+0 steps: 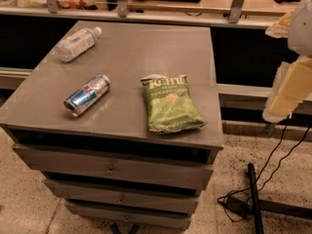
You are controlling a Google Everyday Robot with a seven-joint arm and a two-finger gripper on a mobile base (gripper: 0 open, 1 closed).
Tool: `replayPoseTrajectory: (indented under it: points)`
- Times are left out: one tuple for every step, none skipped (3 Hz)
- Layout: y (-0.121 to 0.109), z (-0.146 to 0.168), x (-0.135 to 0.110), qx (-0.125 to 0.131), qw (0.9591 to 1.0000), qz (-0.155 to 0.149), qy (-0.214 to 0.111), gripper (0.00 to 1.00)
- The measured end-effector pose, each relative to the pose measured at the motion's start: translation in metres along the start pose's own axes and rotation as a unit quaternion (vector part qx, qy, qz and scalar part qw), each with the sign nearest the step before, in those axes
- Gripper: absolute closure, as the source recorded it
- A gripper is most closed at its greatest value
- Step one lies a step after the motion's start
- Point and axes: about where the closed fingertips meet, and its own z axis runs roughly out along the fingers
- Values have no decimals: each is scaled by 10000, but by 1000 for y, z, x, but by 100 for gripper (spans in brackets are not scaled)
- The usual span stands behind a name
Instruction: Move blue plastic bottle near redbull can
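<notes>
Three items on the grey cabinet top: the blue plastic bottle, the redbull can and a green chip bag.

Bottle: on its side at the far left corner, white cap pointing away and to the right. It is well apart from the can, which also lies on its side, nearer the front left edge.

My gripper: out past the right side of the cabinet, above the floor, well apart from the bottle, with the bag lying roughly in between. Open or closed: open.

Handling, my estimate:
- Light. The fill level is not readable.
- Thin clear wall, so it will likely dent under a hard squeeze. Clamp gently.
- Smooth and round, lying down, so it may roll if touched on one side first.
- The cap end is stiffer but narrow, so a poor target.

Where to hold: across the barrel at the labelled middle, jaws square to the long axis and closing on both sides together.

Risk: the can could also roll if bumped, so set the bottle down just beside it, not against it.
</notes>
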Motion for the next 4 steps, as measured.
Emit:
replayPoseTrajectory:
  points:
    - [0, 0, 0, 1, 10000, 0, 0, 0]
    - [-5, 6, -12, -95, 9997, -25, -233, 0]
    - [-30, 31, -75, -511, 9907, -196, -1248, 0]
    - [-49, 53, -154, -788, 9730, -145, -2166, 0]
